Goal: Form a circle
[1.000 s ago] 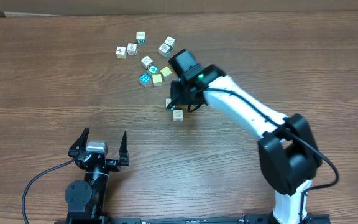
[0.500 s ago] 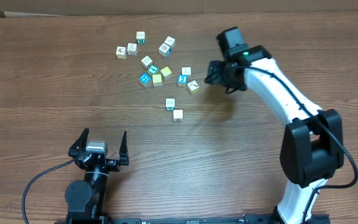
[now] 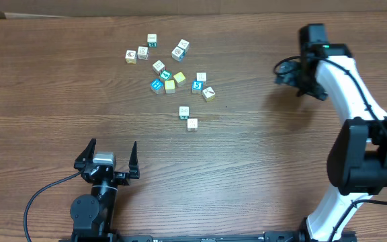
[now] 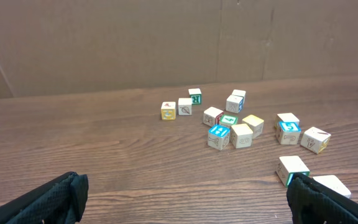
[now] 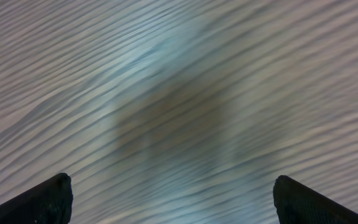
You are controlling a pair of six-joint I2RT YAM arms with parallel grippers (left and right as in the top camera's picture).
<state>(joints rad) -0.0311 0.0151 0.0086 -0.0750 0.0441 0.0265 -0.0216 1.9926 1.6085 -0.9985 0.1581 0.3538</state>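
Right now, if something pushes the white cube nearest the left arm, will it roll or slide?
The white cube sits flat on a face, so it would probably slide or pivot, not roll. It looks small and likely light; a nudge could knock it into the neighbouring cube.

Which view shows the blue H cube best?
Left wrist: the blue H cube sits mid-frame, large, its top letter visible. Overhead shows it only as a tiny blue square among other cubes. Right wrist shows just blurred table, no cube.
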